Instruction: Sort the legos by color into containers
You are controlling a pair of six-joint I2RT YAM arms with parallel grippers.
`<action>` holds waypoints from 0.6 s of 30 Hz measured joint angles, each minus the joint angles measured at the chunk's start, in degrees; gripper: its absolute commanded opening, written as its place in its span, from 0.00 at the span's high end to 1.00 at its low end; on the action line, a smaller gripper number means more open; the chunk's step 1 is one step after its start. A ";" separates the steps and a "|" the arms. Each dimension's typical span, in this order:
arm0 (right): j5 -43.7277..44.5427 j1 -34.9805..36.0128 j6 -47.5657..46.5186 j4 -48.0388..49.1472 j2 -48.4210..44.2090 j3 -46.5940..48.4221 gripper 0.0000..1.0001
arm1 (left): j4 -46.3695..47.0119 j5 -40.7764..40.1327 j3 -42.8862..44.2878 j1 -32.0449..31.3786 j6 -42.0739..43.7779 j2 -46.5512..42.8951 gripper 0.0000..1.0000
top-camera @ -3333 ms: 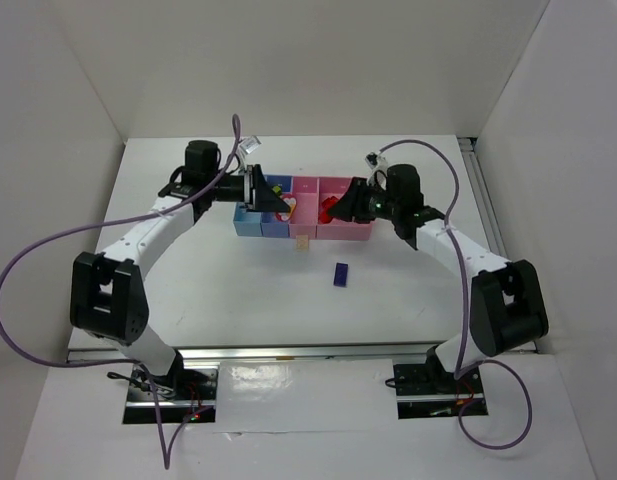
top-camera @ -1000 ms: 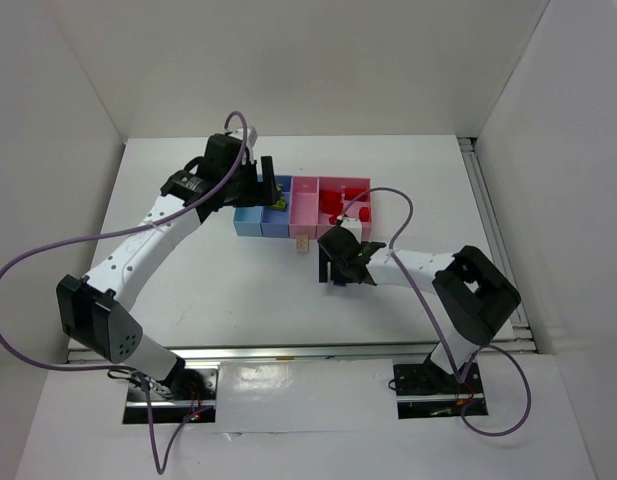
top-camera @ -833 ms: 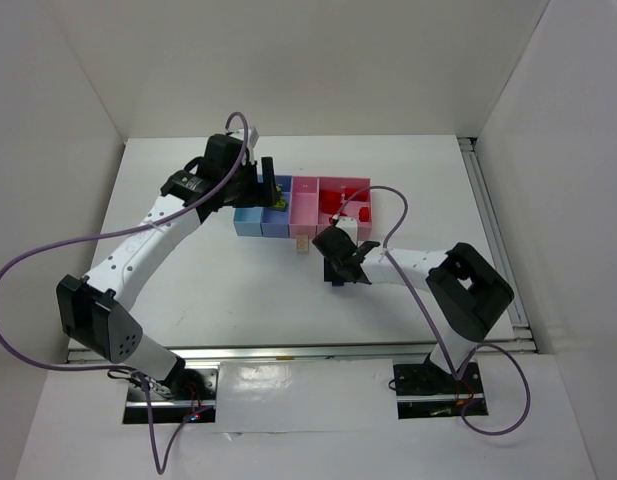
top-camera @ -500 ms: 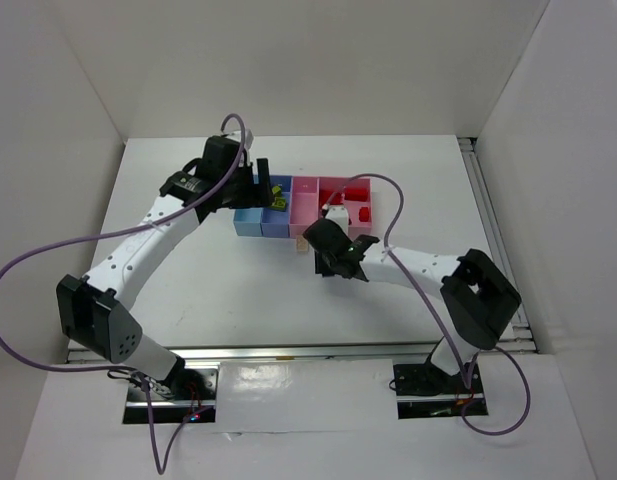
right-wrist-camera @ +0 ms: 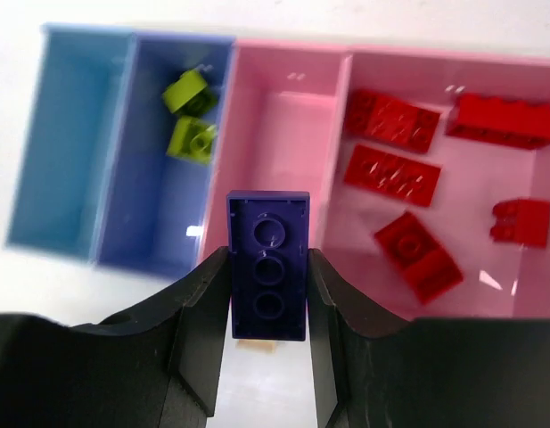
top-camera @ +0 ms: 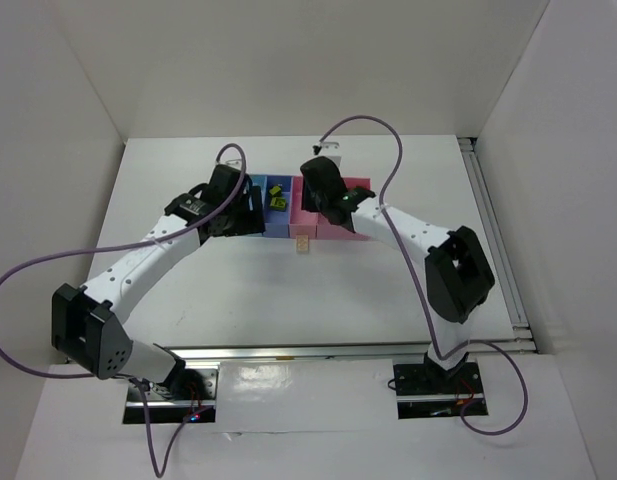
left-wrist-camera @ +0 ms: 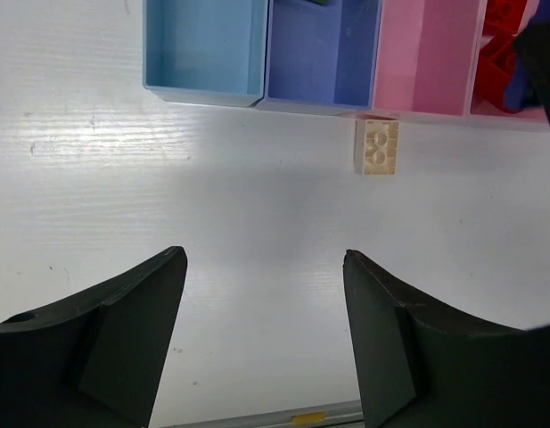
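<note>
We see the white desk (top-camera: 238, 290) carrying everything. The left arm (top-camera: 148, 255) reaches in from the near left corner. The right arm (top-camera: 408, 225) bends in from the near right.

The containers (top-camera: 333, 232) stand in one joined row in the far half of the desk, about midway between its left and right edges. From left to right they are the light blue bin (left-wrist-camera: 203, 45), the darker blue bin (left-wrist-camera: 319, 49), the narrow pink bin (left-wrist-camera: 426, 53) and the wider pink bin (right-wrist-camera: 471, 192).

The left tool (left-wrist-camera: 266, 330) hangs over bare desk on the near side of the row, its jaws apart with nothing between them. The right tool (right-wrist-camera: 267, 299) is above the row, clamped on the dark purple lego (right-wrist-camera: 268, 265). That lego sits lengthwise between the two fingers (right-wrist-camera: 199, 330), hollow underside up. In the wrist view it shows over the near wall of the narrow pink bin.

Five red legos (right-wrist-camera: 392, 175) lie scattered in the wider pink bin. Two yellow-green legos (right-wrist-camera: 192, 139) lie in the far half of the darker blue bin.

The tan lego (left-wrist-camera: 377, 146) lies on the desk just beside the near wall of the narrow pink bin. It is ahead of the left tool, well apart from it and toward its right finger.
</note>
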 measured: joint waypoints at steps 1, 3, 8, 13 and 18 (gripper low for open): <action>-0.70 -1.05 -0.33 0.44 1.40 0.83 0.71 | 0.13 -0.07 -0.44 -0.26 -0.33 -0.28 0.18; -1.66 -2.75 -0.68 0.57 4.26 2.97 0.68 | 0.28 -0.07 -1.07 -0.98 -0.66 -0.46 0.14; -4.83 -5.20 -1.64 2.38 10.03 5.73 0.55 | 1.81 0.13 -2.60 -3.02 -2.16 -0.39 0.13; -7.15 -5.44 -2.36 2.60 11.47 6.03 0.41 | 3.78 1.05 -3.21 -4.20 -3.41 0.11 0.13; -8.79 -5.55 -3.10 3.30 11.47 6.97 0.25 | 5.62 1.75 -3.78 -4.85 -3.58 1.42 0.11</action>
